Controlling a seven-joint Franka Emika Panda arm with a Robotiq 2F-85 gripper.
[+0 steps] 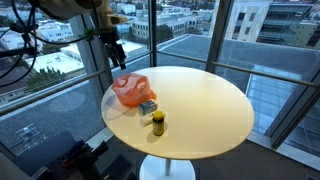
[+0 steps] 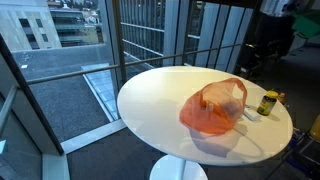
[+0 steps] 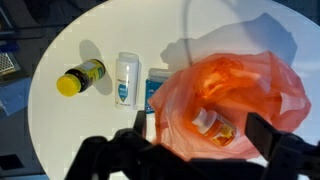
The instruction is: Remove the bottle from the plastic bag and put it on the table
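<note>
The bottle (image 3: 212, 122) lies inside the orange plastic bag (image 3: 235, 95), showing through its crumpled mouth in the wrist view. The bag slumps on the round desk (image 1: 205, 100), near the rim. The gripper (image 3: 196, 138) hangs above the bag, fingers wide apart and empty. A good descent goes straight through the opening and pinches the bottle alone; catching the film would likely lift the bag too. A yellow-capped bottle (image 3: 80, 77), a white deodorant stick (image 3: 125, 78) and a blue box (image 3: 155, 92) crowd beside the bag. The desk's broad bare half offers safer set-down room.
</note>
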